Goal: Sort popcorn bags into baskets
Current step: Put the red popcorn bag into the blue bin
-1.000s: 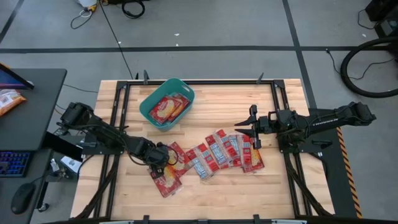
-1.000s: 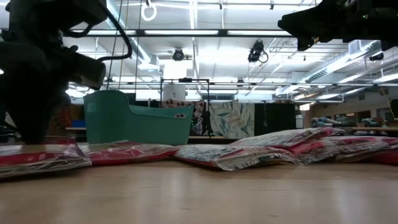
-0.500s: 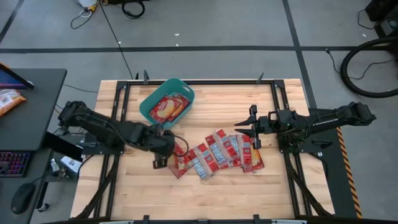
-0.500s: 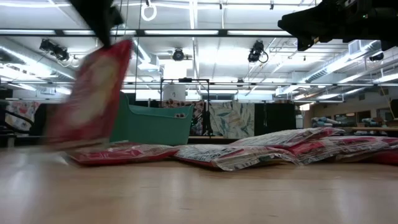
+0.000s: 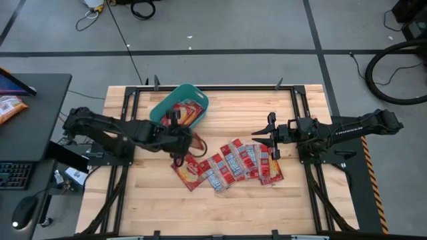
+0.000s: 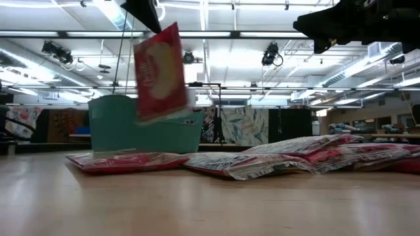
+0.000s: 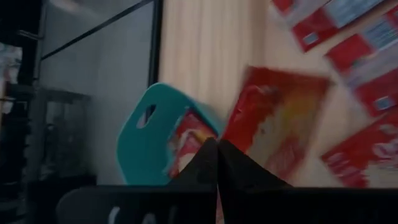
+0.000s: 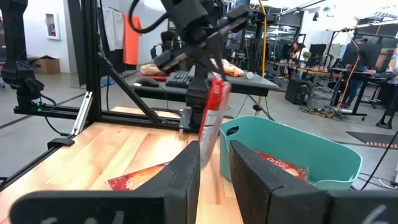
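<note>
One popcorn bag is pinched in the left gripper, hung long axis down, clear of the table; the basket lies just beyond it, so only a short carry over the rim is judged needed; remaining bags lie fanned mid-table; right gripper is held above their far end, jaws slightly parted, empty.

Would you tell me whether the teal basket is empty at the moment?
No, the basket already holds red popcorn bags, seen from above.

Bright overhead strip lights; the lifted packet smears with motion blur.
</note>
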Controlling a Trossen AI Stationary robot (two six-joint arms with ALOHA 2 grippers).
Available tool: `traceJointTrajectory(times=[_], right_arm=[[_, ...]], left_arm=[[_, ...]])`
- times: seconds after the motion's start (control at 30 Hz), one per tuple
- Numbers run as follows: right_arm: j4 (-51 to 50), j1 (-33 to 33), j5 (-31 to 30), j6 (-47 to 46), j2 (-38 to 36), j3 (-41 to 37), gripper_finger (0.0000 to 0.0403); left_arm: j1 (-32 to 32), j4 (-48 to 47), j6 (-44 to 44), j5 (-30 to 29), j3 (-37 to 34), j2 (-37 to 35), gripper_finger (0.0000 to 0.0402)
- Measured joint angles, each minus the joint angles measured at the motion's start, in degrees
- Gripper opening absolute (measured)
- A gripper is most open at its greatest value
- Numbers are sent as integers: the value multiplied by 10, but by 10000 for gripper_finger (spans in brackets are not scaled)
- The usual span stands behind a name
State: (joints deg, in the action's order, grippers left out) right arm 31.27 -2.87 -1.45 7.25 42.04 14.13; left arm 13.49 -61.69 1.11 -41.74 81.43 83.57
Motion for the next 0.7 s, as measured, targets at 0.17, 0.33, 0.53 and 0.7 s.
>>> traceJointTrajectory(times=[0.17, 0.33, 0.53, 0.7], right_arm=[[0, 0, 0, 0, 0, 0, 91], [0, 0, 0, 0, 0, 0, 91], [0, 0, 0, 0, 0, 0, 91], [0, 0, 0, 0, 0, 0, 91]], left_arm=[[-30, 0, 27, -3, 0, 0, 1], [-49, 2, 70, -25, 0, 0, 0], [-68, 2, 103, -54, 1, -18, 0], [-83, -11, 121, -77, 0, -55, 0]])
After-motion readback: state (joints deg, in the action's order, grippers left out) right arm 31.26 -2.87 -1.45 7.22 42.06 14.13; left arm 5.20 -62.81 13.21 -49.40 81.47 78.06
